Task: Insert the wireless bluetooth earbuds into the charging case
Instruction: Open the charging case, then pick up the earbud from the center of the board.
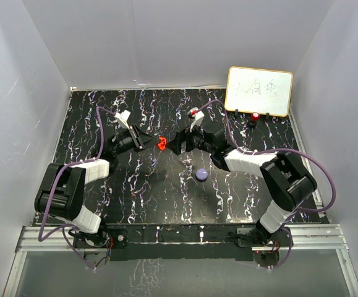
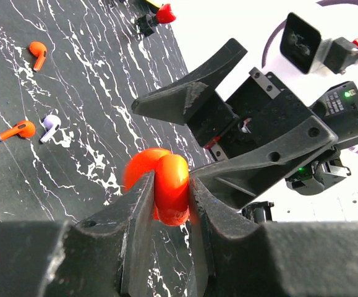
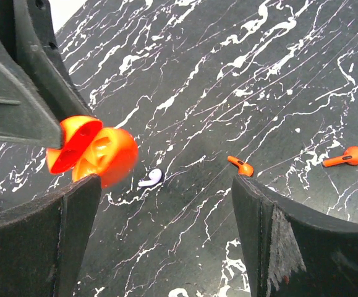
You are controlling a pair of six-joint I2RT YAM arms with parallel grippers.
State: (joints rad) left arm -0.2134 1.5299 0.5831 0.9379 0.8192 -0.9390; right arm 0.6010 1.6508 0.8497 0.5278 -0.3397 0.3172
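Because the left gripper (image 2: 169,182) pinches the open red charging case (image 2: 171,189) only by a narrow part of its rounded body, its jaws nearly together around it, the hold looks likely to pivot or slip if anything pushes on the shell. The right gripper (image 3: 166,185) stands wide and empty just beside the case, its fingers on either side of the view, so a small misjudged approach could knock the hinged lid shut or twist the case out of the left jaws. None of the wireless bluetooth earbuds is in the case: two red earbuds (image 3: 241,166) (image 3: 345,156) and two pale purple earbuds (image 3: 151,178) lie loose on the marbled table (image 3: 240,74), a purple one nearest the case in the right wrist view. Each is tiny, stemmed and lying flat, so wide fingers closing on one may skid it across the surface or flick it away. A purple bud sits close to a red one, and taking it for this red case would presumably be a colour mismatch. A purple puck (image 1: 201,174) rests apart, nearer the arm bases, and plays no part yet.
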